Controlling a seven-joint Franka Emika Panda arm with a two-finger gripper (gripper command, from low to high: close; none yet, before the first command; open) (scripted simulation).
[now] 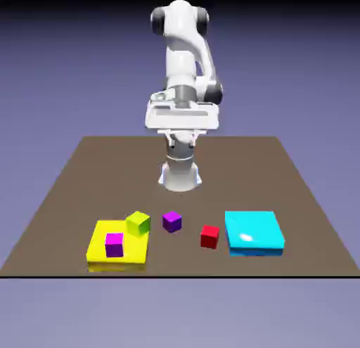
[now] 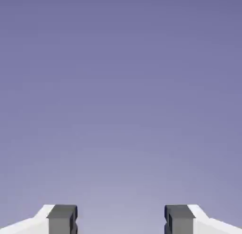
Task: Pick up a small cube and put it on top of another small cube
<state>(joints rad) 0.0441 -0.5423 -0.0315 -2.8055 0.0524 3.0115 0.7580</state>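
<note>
The small red cube (image 1: 209, 236) rests on the brown table near its front edge, just left of a cyan slab. A dark purple cube (image 1: 171, 221) stands a short way to the red cube's left. A magenta cube (image 1: 114, 244) sits on top of a flat yellow slab. My gripper (image 1: 181, 123) hangs high above the table's far half, well away from all the cubes. In the hand view my gripper (image 2: 120, 221) is open, its grey fingertips (image 2: 62, 219) wide apart with only the blue-violet backdrop between them.
The flat yellow slab (image 1: 98, 249) lies at the front in the exterior view's left, with a lime-green cube (image 1: 138, 223) on its far right corner. A flat cyan slab (image 1: 254, 232) lies at the front right. The brown table (image 1: 295, 192) ends just past these.
</note>
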